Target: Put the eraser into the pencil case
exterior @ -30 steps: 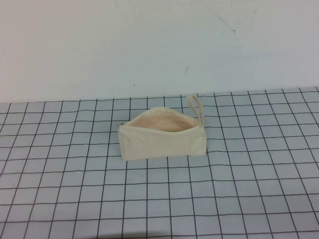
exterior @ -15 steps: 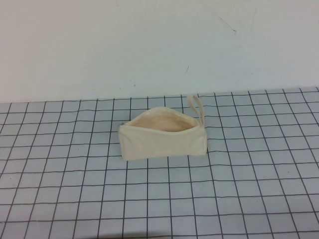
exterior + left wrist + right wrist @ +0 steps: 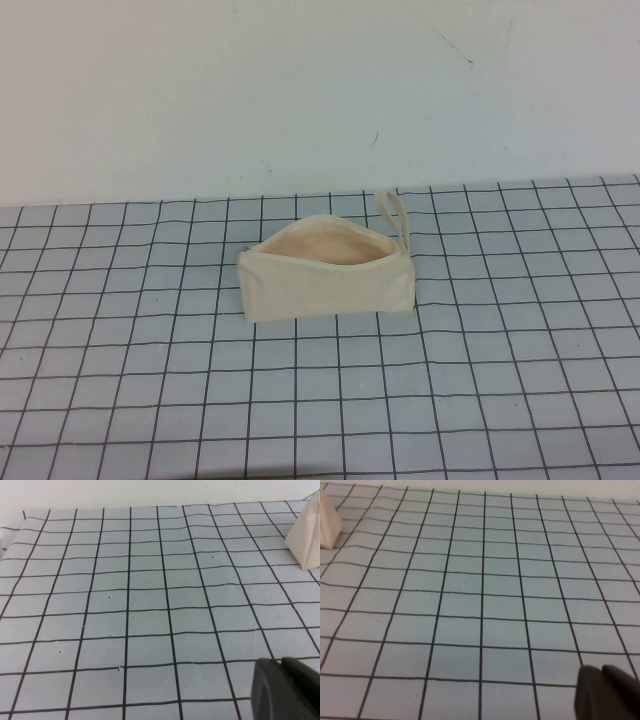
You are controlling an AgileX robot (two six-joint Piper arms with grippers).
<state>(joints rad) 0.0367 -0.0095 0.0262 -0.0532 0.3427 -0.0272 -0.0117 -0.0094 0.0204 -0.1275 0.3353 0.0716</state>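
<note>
1. Pencil case lies near the middle of the gridded worktop, toward its far edge, mouth gaping; I see no eraser.
2. Left end effector sits low over the worktop, well apart from the case; it is closed and empty.
3. Right end effector likewise; closed and empty.

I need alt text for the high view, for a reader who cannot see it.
A cream pencil case sits unzipped on a gridded table, its mouth open and its loop strap at the far right end. No eraser, left gripper or right gripper appears in this view.
</note>
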